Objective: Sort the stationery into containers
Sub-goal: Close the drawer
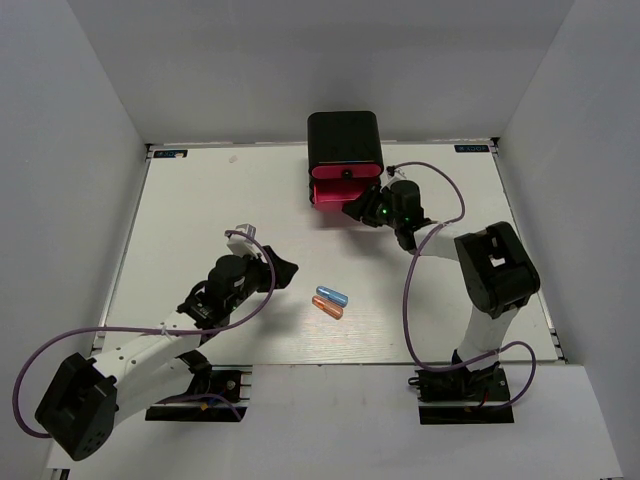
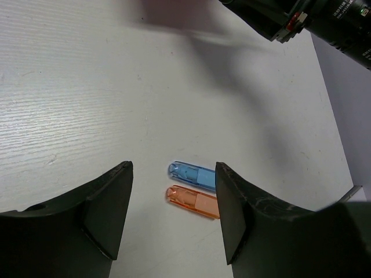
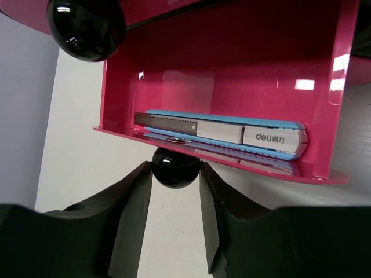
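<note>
A black cabinet (image 1: 343, 137) with pink drawers stands at the back of the table. Its bottom pink drawer (image 1: 335, 194) is pulled out; in the right wrist view the drawer (image 3: 232, 69) holds a blue and white utility knife (image 3: 232, 131). My right gripper (image 3: 175, 174) is closing on that drawer's black round knob (image 3: 175, 168). A blue capsule piece (image 1: 331, 295) and an orange capsule piece (image 1: 327, 308) lie side by side mid-table. My left gripper (image 2: 174, 214) is open and empty just short of the blue capsule (image 2: 191, 174) and the orange capsule (image 2: 192, 200).
A second black knob (image 3: 87, 28) on the drawer above shows at the top left of the right wrist view. The right arm (image 2: 301, 23) crosses the top right of the left wrist view. Purple cables (image 1: 420, 290) loop beside both arms.
</note>
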`<act>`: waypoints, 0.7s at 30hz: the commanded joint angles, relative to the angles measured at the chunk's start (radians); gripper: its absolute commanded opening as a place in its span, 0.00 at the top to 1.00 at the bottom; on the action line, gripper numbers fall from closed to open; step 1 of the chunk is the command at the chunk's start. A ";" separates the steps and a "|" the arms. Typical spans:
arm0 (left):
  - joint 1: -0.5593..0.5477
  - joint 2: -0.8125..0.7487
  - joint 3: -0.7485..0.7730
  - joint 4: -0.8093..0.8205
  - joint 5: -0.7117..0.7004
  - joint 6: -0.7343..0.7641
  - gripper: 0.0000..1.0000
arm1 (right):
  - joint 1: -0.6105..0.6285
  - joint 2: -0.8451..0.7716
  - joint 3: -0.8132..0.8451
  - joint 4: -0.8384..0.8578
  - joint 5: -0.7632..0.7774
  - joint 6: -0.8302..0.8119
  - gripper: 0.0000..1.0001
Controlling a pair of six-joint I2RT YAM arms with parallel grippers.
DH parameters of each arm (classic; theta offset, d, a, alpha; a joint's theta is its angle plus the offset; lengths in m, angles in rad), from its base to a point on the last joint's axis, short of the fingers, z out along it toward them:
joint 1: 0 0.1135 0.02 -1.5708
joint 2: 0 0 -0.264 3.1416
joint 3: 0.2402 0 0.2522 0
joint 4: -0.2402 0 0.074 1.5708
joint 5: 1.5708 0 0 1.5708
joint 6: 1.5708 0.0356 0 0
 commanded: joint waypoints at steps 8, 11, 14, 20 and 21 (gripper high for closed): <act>-0.004 0.004 0.016 0.024 0.003 -0.002 0.31 | 0.002 0.034 0.083 0.053 0.035 -0.015 0.70; -0.004 0.004 0.016 0.024 0.003 -0.002 0.31 | -0.001 0.032 0.111 0.059 0.034 -0.018 0.71; -0.004 0.004 0.016 0.024 0.003 -0.002 0.31 | -0.002 0.046 0.132 0.064 0.037 -0.026 0.71; -0.004 0.004 0.016 0.024 0.003 -0.002 0.31 | -0.003 0.089 0.197 0.047 0.052 -0.032 0.71; -0.004 0.004 0.016 0.024 0.003 -0.002 0.31 | -0.005 0.095 0.203 0.044 0.053 -0.032 0.71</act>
